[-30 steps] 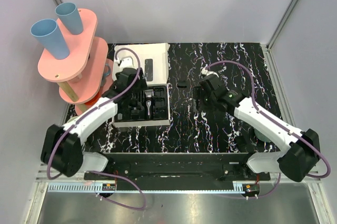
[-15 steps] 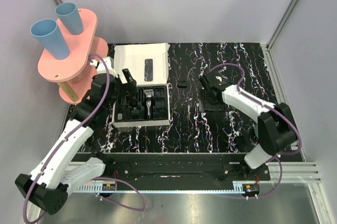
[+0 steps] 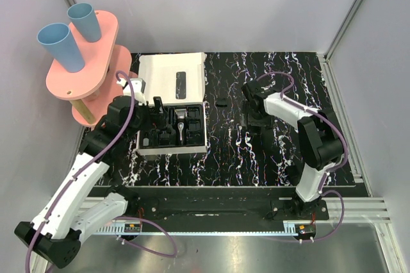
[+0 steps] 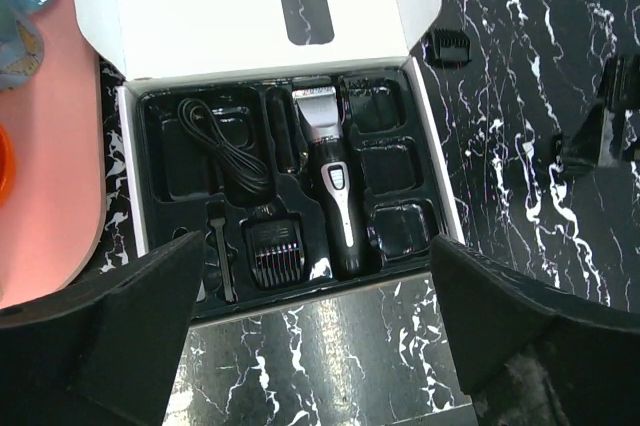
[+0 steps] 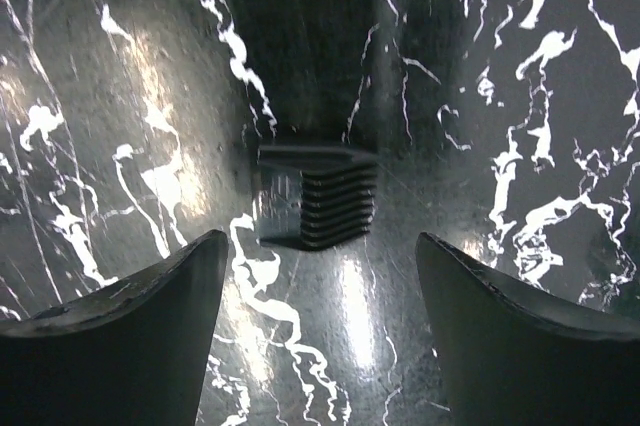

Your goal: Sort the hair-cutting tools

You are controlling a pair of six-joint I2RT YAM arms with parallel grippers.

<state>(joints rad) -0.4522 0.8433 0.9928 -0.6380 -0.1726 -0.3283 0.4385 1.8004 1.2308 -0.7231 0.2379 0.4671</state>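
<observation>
Pale walls [image 3: 224,4] close in a black, white-veined bench [image 3: 282,74], and both my arms reach out over it. Below my left jaws, which stand wide apart and hold nothing, lies the white box [image 4: 200,6] with its lid folded back. Its black tray [image 4: 165,161] shows between my two fingers. The clipper [image 4: 335,186] runs down the middle, a coiled cable [image 4: 225,146] sits left of it, and a boxed comb [image 4: 275,251] is nearest me. A far comb [image 4: 447,44] lies on the bench beyond the box's right corner.

My right jaws are open too, set low on either side of a loose comb [image 5: 318,196] and touching neither end. Picking it up seems to be the step in hand. I should centre on it, sink until my fingertips nearly meet the bench, and close slowly on solid plastic rather than tooth tips, so it neither twists nor skids.
</observation>
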